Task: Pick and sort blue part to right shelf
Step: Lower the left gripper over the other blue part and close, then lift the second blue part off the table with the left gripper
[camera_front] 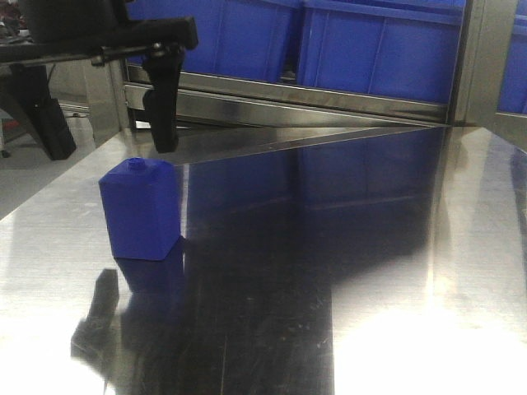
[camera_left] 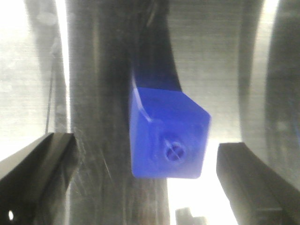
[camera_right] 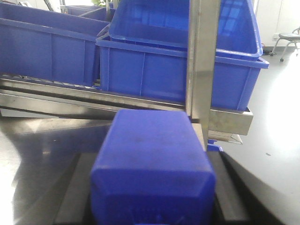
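Observation:
A blue part (camera_front: 140, 210), a boxy block with a small round knob on top, stands on the steel table (camera_front: 346, 271) at the left. My left gripper (camera_front: 165, 141) hangs open just above and behind it. Seen from the left wrist, that blue part (camera_left: 169, 140) lies between the spread fingers (camera_left: 35, 180), touching neither. My right gripper (camera_right: 152, 197) is out of the front view; its own camera shows it shut on a second blue part (camera_right: 152, 164). It faces the right shelf (camera_right: 202, 61), whose steel rails carry blue bins (camera_right: 173, 70).
Large blue bins (camera_front: 370, 49) on a steel rail (camera_front: 288, 111) line the table's far edge. A vertical steel post (camera_front: 473, 58) stands at the back right. Left of the table are dark equipment legs (camera_front: 41, 115) on the floor. An office chair (camera_right: 287, 42) stands far right.

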You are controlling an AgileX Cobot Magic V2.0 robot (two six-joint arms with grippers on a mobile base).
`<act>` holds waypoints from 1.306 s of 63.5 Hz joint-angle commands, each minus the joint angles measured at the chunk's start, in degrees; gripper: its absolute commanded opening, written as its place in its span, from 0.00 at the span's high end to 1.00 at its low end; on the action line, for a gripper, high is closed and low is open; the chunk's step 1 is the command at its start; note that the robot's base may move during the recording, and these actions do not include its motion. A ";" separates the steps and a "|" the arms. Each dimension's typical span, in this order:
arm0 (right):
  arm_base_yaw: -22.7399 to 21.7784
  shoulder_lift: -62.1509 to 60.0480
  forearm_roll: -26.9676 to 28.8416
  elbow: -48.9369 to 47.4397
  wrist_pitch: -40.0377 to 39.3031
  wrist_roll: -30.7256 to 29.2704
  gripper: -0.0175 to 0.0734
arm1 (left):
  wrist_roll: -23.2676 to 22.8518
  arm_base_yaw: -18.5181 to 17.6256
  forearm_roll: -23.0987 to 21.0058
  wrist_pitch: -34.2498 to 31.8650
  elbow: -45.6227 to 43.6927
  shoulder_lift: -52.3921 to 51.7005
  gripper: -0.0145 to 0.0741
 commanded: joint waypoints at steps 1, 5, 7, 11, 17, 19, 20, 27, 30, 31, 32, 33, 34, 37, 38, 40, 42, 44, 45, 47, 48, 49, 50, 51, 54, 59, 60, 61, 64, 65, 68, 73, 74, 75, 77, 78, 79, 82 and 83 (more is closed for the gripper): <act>-0.48 0.14 -0.38 -1.75 -5.47 -0.36 0.34 | -0.93 -1.12 0.61 1.94 -2.06 -1.79 0.10; -0.48 0.14 -0.38 -1.75 -5.47 -0.36 0.34 | -0.93 -1.66 0.61 1.72 -2.06 -1.49 0.10; -0.48 0.14 -0.38 -1.75 -5.47 -0.36 0.34 | -0.93 -1.81 0.61 1.61 -2.06 -1.22 0.10; -0.48 0.14 -0.38 -1.75 -5.47 -0.36 0.34 | -0.93 -1.95 0.61 1.35 -2.06 -0.97 0.10; -0.48 0.14 -0.38 -1.75 -5.47 -0.36 0.34 | -0.93 -1.95 0.61 1.35 -2.06 -0.62 0.10; -0.48 0.14 -0.38 -1.75 -5.47 -0.36 0.34 | -0.93 -2.08 0.61 1.35 -2.06 -0.50 0.10; -0.48 0.14 -0.38 -1.75 -5.47 -0.36 0.34 | -0.93 -2.21 0.61 1.35 -2.06 -0.26 0.10; -0.48 0.14 -0.38 -1.75 -5.47 -0.36 0.34 | -0.93 -2.64 0.61 1.35 -2.06 0.83 0.10; -0.48 0.14 -0.38 -1.75 -5.47 -0.36 0.34 | -0.93 -2.76 0.74 1.60 -2.06 1.50 0.10; -0.48 0.14 -0.38 -1.75 -5.47 -0.36 0.34 | -0.93 -2.76 0.75 1.60 -2.06 1.66 0.10; -0.48 0.14 -0.38 -1.75 -5.47 -0.36 0.34 | -0.93 -2.76 0.92 1.76 -2.06 1.79 0.10; -0.48 0.14 -0.38 -1.75 -5.47 -0.36 0.34 | -0.93 -2.87 1.08 1.72 -2.06 2.05 0.10; -0.48 0.14 -0.38 -1.75 -5.47 -0.36 0.34 | -0.93 -2.87 1.23 1.72 -2.06 2.30 0.11; -0.48 0.14 -0.38 -1.75 -5.47 -0.36 0.34 | -0.93 -3.10 1.48 1.72 -2.06 2.60 0.11; -0.48 0.14 -0.38 -1.75 -5.47 -0.36 0.34 | -0.81 -3.10 1.48 1.72 -2.06 2.70 0.11; -0.48 0.14 -0.38 -1.75 -5.47 -0.36 0.34 | -0.66 -3.10 1.48 1.72 -2.06 2.83 0.11; -0.48 0.14 -0.38 -1.75 -5.47 -0.36 0.34 | -0.61 -3.21 1.48 1.72 -2.06 2.83 0.11; -0.48 0.14 -0.38 -1.75 -5.47 -0.36 0.34 | -0.61 -3.21 1.48 1.72 -2.06 2.83 0.12; -0.48 0.14 -0.38 -1.75 -5.47 -0.36 0.34 | -0.61 -3.21 1.48 1.72 -2.06 2.83 0.12; -0.48 0.14 -0.38 -1.75 -5.47 -0.36 0.34 | -0.61 -3.21 1.48 1.72 -2.06 2.83 0.12; -0.48 0.14 -0.38 -1.75 -5.47 -0.36 0.34 | -0.61 -3.21 1.48 1.72 -2.06 2.83 0.12; -0.48 0.14 -0.38 -1.75 -5.47 -0.36 0.34 | -0.50 -3.21 1.63 1.72 -2.06 2.83 0.12; -0.48 0.14 -0.38 -1.75 -5.47 -0.36 0.34 | -0.52 -3.21 1.74 1.72 -2.06 2.83 0.12; -0.48 0.14 -0.38 -1.75 -5.47 -0.36 0.34 | -0.39 -3.21 1.84 1.72 -2.06 2.83 0.12; -0.48 0.14 -0.38 -1.75 -5.47 -0.36 0.34 | 0.52 -3.10 2.24 1.72 -2.06 2.83 0.12; -0.48 0.14 -0.38 -1.75 -5.47 -0.36 0.34 | 2.21 -3.10 2.24 1.82 -2.06 2.83 0.12; -0.48 0.14 -0.38 -1.75 -5.47 -0.36 0.34 | 2.21 -3.10 2.24 1.82 -2.06 2.83 0.12; -0.48 0.14 -0.38 -1.75 -5.47 -0.36 0.34 | 2.21 -3.10 2.24 1.82 -2.06 2.83 0.12; -0.48 0.14 -0.38 -1.75 -5.47 -0.36 0.34 | 2.21 -3.10 2.24 1.92 -2.06 2.83 0.12; -0.48 0.14 -0.38 -1.75 -5.47 -0.36 0.34 | 2.21 -3.10 2.24 1.92 -2.06 2.83 0.12; -0.48 0.14 -0.38 -1.75 -5.47 -0.36 0.34 | 2.21 -3.10 2.24 2.21 -2.06 2.83 0.12; -0.48 0.14 -0.38 -1.75 -5.47 -0.36 0.34 | 2.21 -3.10 2.24 2.19 -2.06 2.83 0.13; -0.48 0.14 -0.38 -1.75 -5.47 -0.36 0.34 | 2.21 -3.10 2.24 2.19 -2.06 2.83 0.14; -0.48 0.14 -0.38 -1.75 -5.47 -0.36 0.34 | 2.21 -3.10 2.24 2.19 -2.06 2.83 0.15; -0.48 0.14 -0.38 -1.75 -5.47 -0.36 0.34 | 2.09 -3.10 2.24 2.19 -2.06 2.83 0.17; -0.48 0.14 -0.38 -1.75 -5.47 -0.36 0.34 | 1.99 -3.10 2.24 2.19 -2.06 2.83 0.19; -0.48 0.14 -0.38 -1.75 -5.47 -0.36 0.34 | 1.99 -3.10 2.24 2.19 -2.06 2.83 0.21; -0.48 0.14 -0.38 -1.75 -5.47 -0.36 0.34 | 1.99 -3.10 1.93 2.19 -2.06 2.83 0.26; -0.48 0.14 -0.38 -1.75 -5.47 -0.36 0.34 | 1.99 -3.10 1.93 2.19 -2.06 2.83 0.29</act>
